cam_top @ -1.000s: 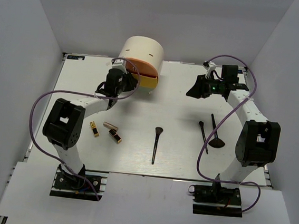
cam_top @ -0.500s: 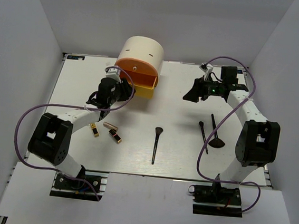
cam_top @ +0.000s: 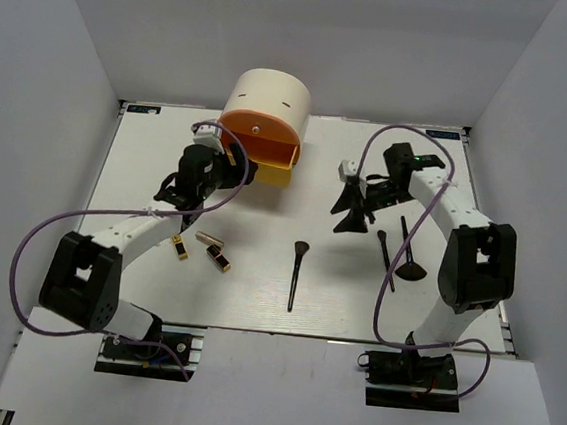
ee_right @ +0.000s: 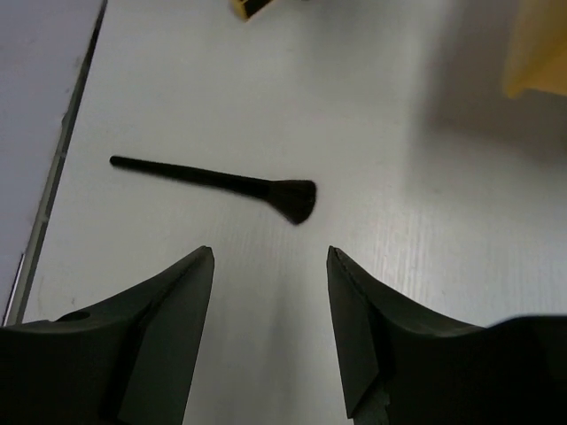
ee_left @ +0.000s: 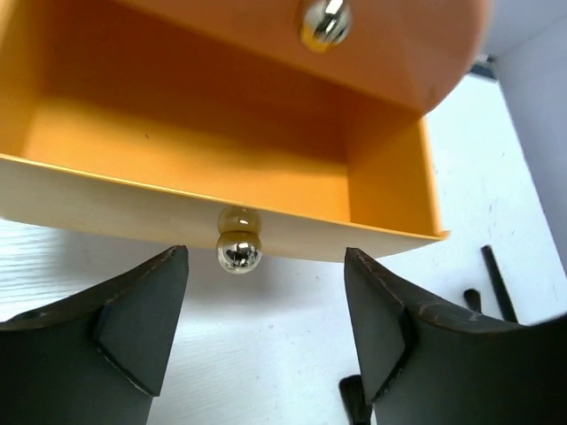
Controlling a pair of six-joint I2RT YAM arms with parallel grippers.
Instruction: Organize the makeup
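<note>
The makeup lies on the white table (cam_top: 336, 288). Three lipsticks (cam_top: 211, 238) sit at the left. One black brush (cam_top: 297, 274) lies in the middle, and one thin brush (cam_top: 386, 255) and a fan brush (cam_top: 410, 271) lie at the right. My left gripper (cam_top: 243, 172) is open just in front of the pulled-out orange drawer (ee_left: 221, 142). The drawer's silver knob (ee_left: 239, 251) is ahead of the fingertips, untouched by them. My right gripper (ee_right: 270, 257) is open above bare table, a little short of the middle brush (ee_right: 221, 181).
The cream half-round box (cam_top: 266, 100) stands at the back centre-left, with a shut upper drawer and its knob (ee_left: 323, 22). The open lower drawer shows nothing inside. White walls close in the table on three sides.
My left gripper has opened and drawn back from the drawer knob, and the drawer now stands pulled out. My right arm has swung from the back right down toward the table's middle.
</note>
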